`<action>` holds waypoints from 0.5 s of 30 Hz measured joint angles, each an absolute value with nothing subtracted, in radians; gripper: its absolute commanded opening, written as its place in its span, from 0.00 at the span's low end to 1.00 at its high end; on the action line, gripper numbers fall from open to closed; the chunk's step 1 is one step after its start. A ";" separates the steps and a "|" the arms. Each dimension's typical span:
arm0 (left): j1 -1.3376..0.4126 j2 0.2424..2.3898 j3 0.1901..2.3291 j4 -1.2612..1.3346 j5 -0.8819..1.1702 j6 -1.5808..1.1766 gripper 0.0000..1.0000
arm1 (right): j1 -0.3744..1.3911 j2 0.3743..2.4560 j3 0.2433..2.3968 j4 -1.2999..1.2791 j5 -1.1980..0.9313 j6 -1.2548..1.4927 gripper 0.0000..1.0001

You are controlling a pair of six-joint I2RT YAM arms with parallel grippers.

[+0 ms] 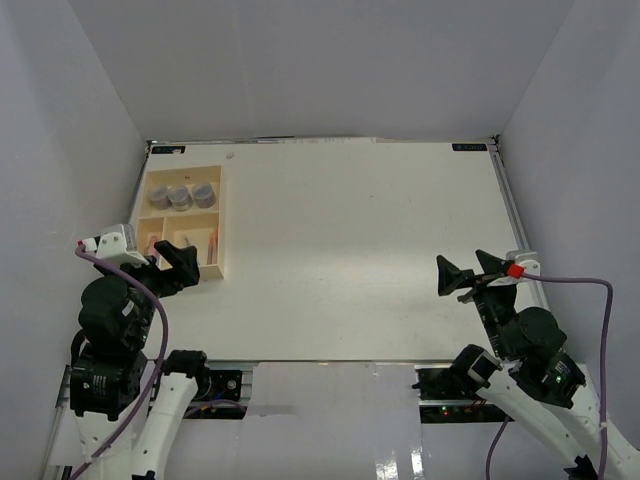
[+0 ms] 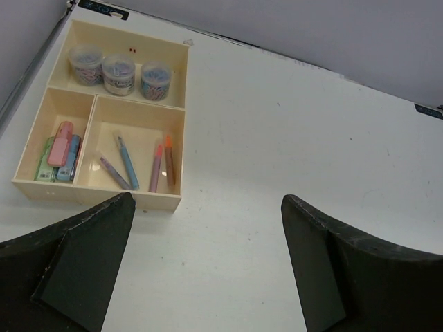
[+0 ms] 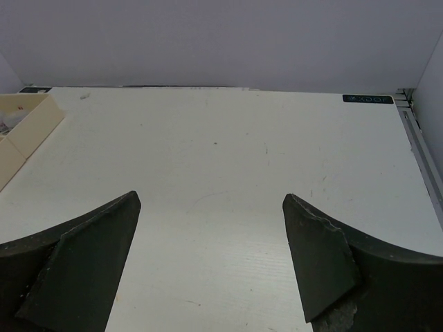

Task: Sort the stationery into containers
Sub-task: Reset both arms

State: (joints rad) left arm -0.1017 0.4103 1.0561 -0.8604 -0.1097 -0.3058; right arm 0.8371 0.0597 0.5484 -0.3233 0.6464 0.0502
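The cream tray (image 1: 221, 222) lies at the table's far left; it also shows in the left wrist view (image 2: 185, 83). Three round pots (image 2: 119, 73) stand in its long section. Several thin pens (image 2: 142, 164) lie in the larger small section. Stubby pink, green and blue markers (image 2: 59, 149) fill the smallest section. My left gripper (image 1: 180, 264) is open and empty, just near of the tray; in its wrist view (image 2: 208, 207) it hangs over bare table. My right gripper (image 1: 458, 274) is open and empty at the right, over bare table in its wrist view (image 3: 211, 200).
The white table (image 1: 350, 250) is walled on three sides. A corner of the tray (image 3: 21, 131) shows at the left edge of the right wrist view. Black labels (image 1: 470, 147) sit at the far corners.
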 measured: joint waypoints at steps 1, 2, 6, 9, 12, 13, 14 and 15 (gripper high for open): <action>-0.110 0.400 1.049 -0.868 -0.118 -0.311 0.98 | 0.837 0.055 0.544 -0.325 0.648 0.053 0.90; -0.120 0.385 1.041 -0.870 -0.128 -0.315 0.98 | 0.837 0.051 0.540 -0.326 0.650 0.055 0.90; -0.149 0.333 1.011 -0.881 -0.155 -0.327 0.98 | 0.837 0.041 0.534 -0.327 0.651 0.061 0.91; -0.165 0.299 0.999 -0.891 -0.170 -0.336 0.98 | 0.837 0.028 0.520 -0.331 0.651 0.065 0.92; -0.176 0.275 0.997 -0.891 -0.183 -0.344 0.98 | 0.837 0.020 0.508 -0.335 0.651 0.068 0.93; -0.179 0.268 0.997 -0.891 -0.187 -0.347 0.98 | 0.837 0.020 0.506 -0.337 0.651 0.069 0.93; -0.181 0.262 0.997 -0.891 -0.192 -0.350 0.98 | 0.837 0.020 0.506 -0.339 0.651 0.069 0.93; -0.183 0.257 0.997 -0.891 -0.197 -0.351 0.98 | 0.837 0.020 0.506 -0.339 0.651 0.069 0.93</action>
State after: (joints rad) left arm -0.1825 0.2569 0.9970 -0.8913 -0.1970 -0.3511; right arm 0.8371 0.0204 0.5064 -0.3389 0.6510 0.0692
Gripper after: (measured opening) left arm 0.979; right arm 0.929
